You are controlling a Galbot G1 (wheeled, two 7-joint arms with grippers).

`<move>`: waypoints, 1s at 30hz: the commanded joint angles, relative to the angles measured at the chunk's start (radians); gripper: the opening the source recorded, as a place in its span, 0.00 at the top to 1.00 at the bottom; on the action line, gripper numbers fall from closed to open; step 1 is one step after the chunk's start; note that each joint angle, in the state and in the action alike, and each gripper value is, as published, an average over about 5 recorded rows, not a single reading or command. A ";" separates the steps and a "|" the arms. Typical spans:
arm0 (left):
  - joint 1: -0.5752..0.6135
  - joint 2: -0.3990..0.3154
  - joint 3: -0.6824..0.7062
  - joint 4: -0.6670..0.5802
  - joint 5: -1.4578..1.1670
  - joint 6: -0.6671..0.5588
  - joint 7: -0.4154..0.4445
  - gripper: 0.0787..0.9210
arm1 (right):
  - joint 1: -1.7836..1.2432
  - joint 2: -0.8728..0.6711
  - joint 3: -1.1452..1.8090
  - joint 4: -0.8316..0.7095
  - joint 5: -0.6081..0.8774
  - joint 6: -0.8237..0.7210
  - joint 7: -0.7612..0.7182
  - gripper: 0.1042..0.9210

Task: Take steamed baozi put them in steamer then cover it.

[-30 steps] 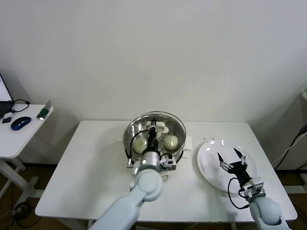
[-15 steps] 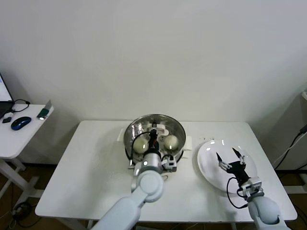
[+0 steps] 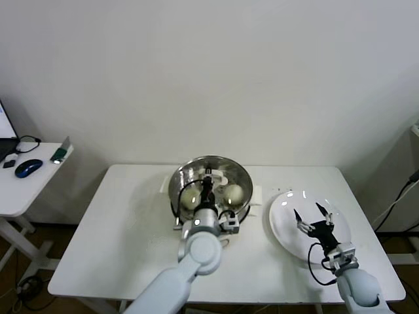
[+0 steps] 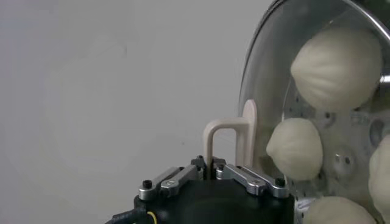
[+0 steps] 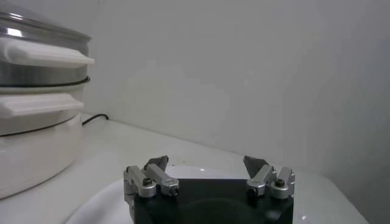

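The left gripper [image 4: 213, 172] is pinching fully closed on the cream handle [image 4: 234, 141] of the glass cover [image 3: 211, 178], holding it over the steamer [image 3: 211, 208] near the table's [image 3: 124, 235] rear edge, where baozi [image 4: 336, 68] are sitting. The right gripper [image 3: 313, 216] is hovering wide open and empty over the white plate [image 3: 283, 222].

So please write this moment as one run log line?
left end effector: shut on cover handle, over steamer | baozi: inside | right end effector: open over plate

Both arms are extended forward, left at centre, right to the right.
The left gripper [image 3: 207, 185] is held farther out, fingers pinched together; the right gripper [image 3: 312, 214] is kept nearer, fingers spread wide, nothing between them.
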 commanded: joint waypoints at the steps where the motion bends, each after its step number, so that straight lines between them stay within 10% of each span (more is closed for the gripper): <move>1: 0.009 -0.002 -0.003 -0.003 -0.002 0.049 -0.001 0.92 | 0.003 0.002 -0.002 -0.001 -0.006 0.001 -0.001 0.12; 18: 0.013 -0.005 -0.009 -0.004 -0.038 0.049 -0.032 0.89 | 0.006 0.009 -0.004 -0.001 -0.012 0.000 -0.009 0.12; 30: 0.065 0.076 -0.024 -0.148 -0.062 0.049 -0.016 0.50 | 0.005 0.007 0.000 0.028 -0.019 -0.085 0.011 0.12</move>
